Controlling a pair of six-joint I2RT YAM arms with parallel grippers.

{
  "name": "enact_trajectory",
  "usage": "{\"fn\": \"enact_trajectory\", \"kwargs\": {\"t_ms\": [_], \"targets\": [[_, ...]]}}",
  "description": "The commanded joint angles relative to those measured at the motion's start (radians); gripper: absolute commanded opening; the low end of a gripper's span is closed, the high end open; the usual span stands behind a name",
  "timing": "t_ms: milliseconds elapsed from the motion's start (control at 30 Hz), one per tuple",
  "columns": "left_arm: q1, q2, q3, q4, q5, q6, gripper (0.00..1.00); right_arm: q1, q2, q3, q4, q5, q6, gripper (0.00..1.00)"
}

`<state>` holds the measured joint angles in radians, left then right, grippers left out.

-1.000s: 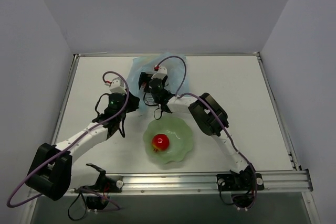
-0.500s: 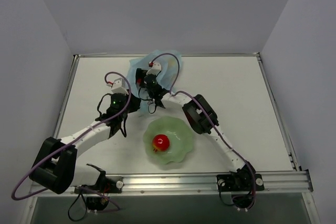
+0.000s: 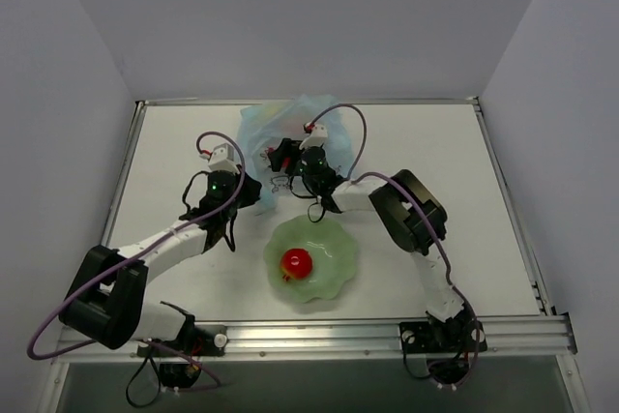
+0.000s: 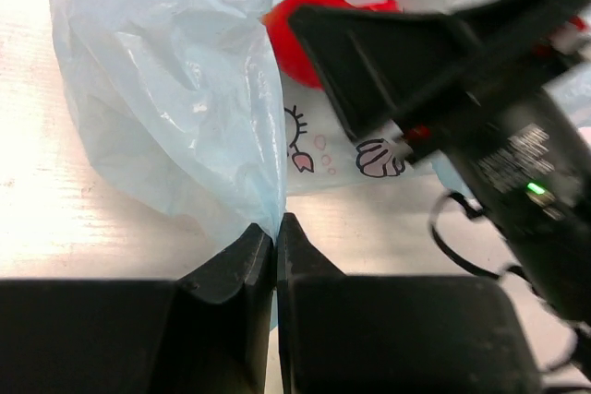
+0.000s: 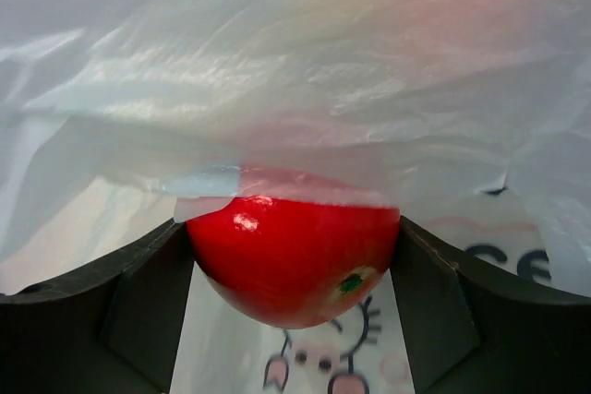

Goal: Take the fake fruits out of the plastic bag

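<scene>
In the top view's upper centre, the left gripper point(image 4: 275, 239) pinches the crinkly translucent blue bag point(image 4: 166, 89) between nearly closed fingers, while the right gripper point(image 5: 291, 256) clasps a glossy round red apple point(image 5: 277, 269), seemingly under its film.

Soft, even overhead light is filling the top view, leaving only faint shadows. In the left wrist view, glare is washing the surface point(image 4: 46, 219) out to white. In the right wrist view, the plastic bag point(image 5: 295, 62) is blurring hazily, and the red apple point(image 5: 291, 260) is showing small highlights.
</scene>
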<state>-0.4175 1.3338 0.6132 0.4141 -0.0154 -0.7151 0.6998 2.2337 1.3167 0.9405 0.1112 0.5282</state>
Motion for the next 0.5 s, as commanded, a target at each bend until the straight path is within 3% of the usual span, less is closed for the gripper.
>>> {"fn": "enact_trajectory", "kwargs": {"t_ms": [0,333,467], "targets": [[0.009,-0.010,0.066,0.038,-0.008,0.009,0.02,-0.013,-0.158,-0.124,0.090,-0.158,0.018,0.31],[0.019,-0.053,0.066,0.002,0.005,0.039,0.02,0.001,-0.572,-0.494,-0.018,-0.304,-0.003,0.33],[0.020,-0.054,0.082,-0.012,0.034,0.043,0.02,0.048,-0.736,-0.553,-0.193,-0.315,-0.065,0.34]]}}
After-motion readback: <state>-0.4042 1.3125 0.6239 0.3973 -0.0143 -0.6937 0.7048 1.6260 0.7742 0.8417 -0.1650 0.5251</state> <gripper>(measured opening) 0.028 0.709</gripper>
